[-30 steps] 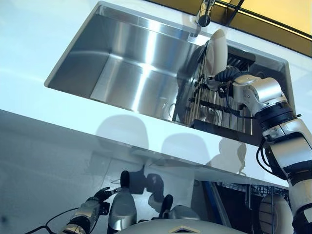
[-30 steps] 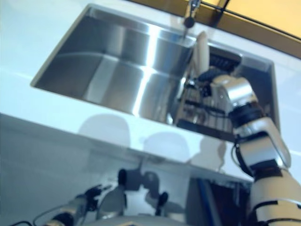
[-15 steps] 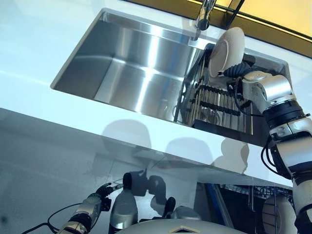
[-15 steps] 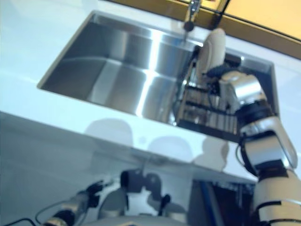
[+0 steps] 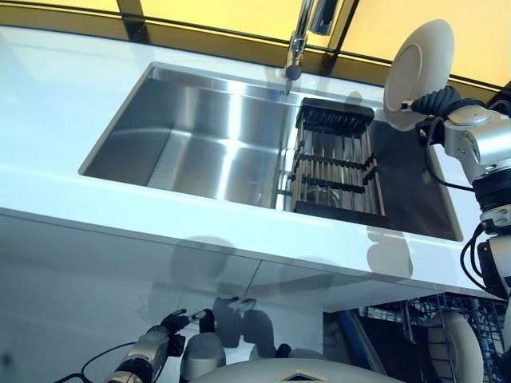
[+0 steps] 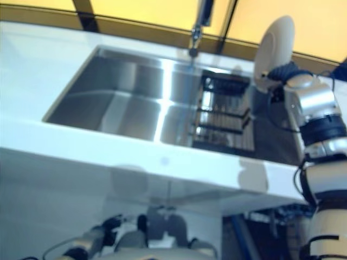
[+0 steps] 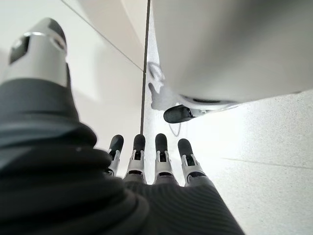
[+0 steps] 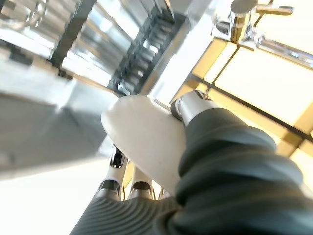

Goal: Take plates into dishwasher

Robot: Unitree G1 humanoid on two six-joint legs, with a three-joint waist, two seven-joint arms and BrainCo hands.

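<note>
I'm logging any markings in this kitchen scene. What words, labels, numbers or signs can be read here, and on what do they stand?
None can be read.
The plate held up in the right hand is plain white.
The sink, the dish rack, the faucet and the countertop show no print.
The left hand carries no marking.

Bright light pours in through the yellow window (image 5: 239, 16) behind the sink (image 5: 215, 152), throwing white glare streaks down its steel walls and leaving the worktop (image 5: 48, 104) washed out, with soft shadows on its front edge. My right eye's picture is blurred throughout, my left eye's crisp. At my wrists the near covers fall out of focus, the floor (image 7: 274, 147) past my left hand (image 7: 146, 161) is blown white, and the plate (image 8: 142, 142) is backlit.
</note>
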